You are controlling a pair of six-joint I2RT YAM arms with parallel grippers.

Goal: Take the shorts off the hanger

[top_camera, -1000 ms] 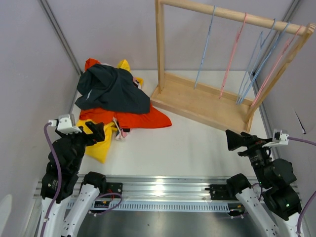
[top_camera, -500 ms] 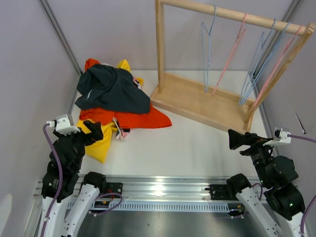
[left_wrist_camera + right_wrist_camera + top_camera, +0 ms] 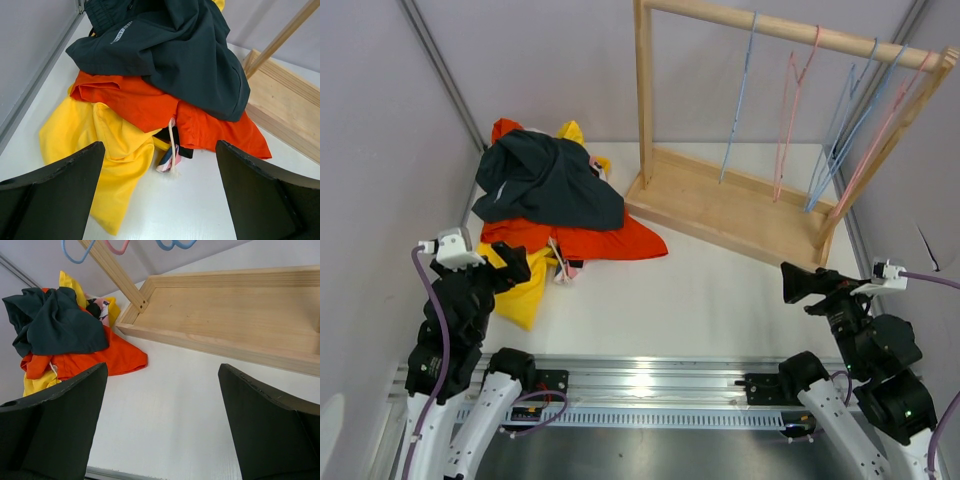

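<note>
Your left arm (image 3: pixel 448 330) and right arm (image 3: pixel 875 350) are both black up top with white lower links (image 3: pixel 485 415), little white wrist camera boxes (image 3: pixel 453 248), purple cables (image 3: pixel 932 279) and chunky matte-black wedge fingers (image 3: pixel 55 195).

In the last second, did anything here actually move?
The blue hanger and the pink hanger beside it swung and twisted on the wooden rail. The right claw drew back slightly toward its base. Nothing was grabbed or released: it and the left claw stay open and empty, and the pile of shorts lies unchanged.
</note>
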